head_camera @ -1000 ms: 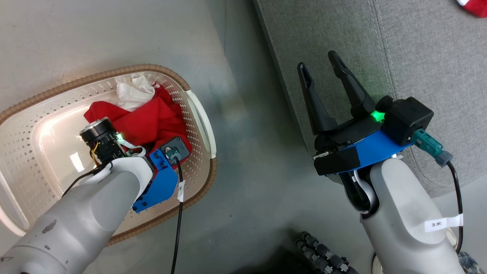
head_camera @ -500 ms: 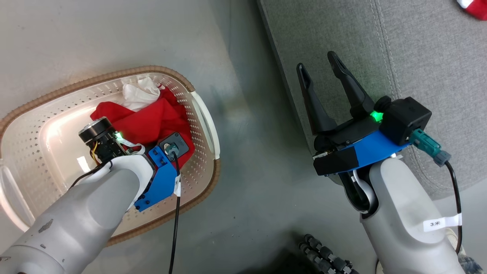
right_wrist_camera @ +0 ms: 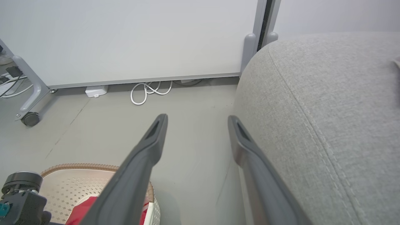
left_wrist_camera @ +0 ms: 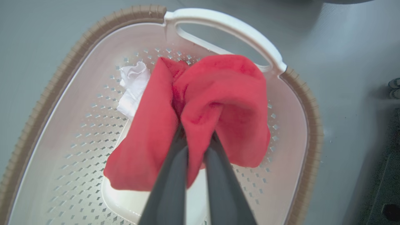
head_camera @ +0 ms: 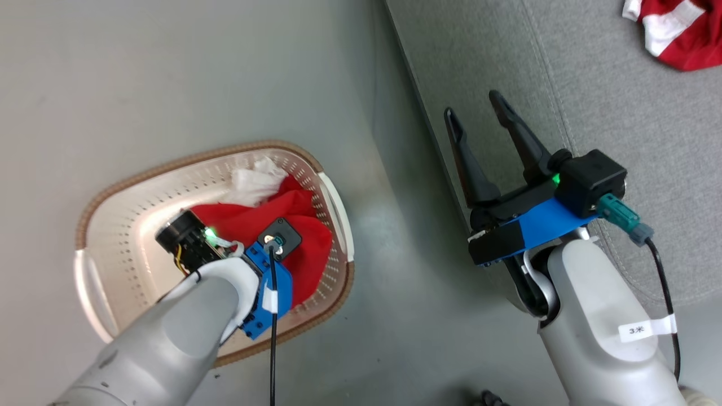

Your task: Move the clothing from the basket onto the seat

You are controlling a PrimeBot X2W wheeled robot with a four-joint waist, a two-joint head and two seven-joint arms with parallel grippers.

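In the left wrist view my left gripper is shut on a fold of the red clothing, its tips buried in the fabric above the white basket. A white part of the clothing lies behind the red. From the head, the basket stands on the floor at the left with the red clothing bunched under my left wrist. My right gripper hangs open and empty over the edge of the grey seat. Another red and white garment lies on the seat, far right.
Grey floor runs between the basket and the seat. In the right wrist view a white panel on castors stands beyond, with a coiled white cable at its foot.
The head camera has moved: the basket now looks smaller and further right, and more of the seat's garment shows. My left gripper keeps its hold, with the red fabric bunched closer.
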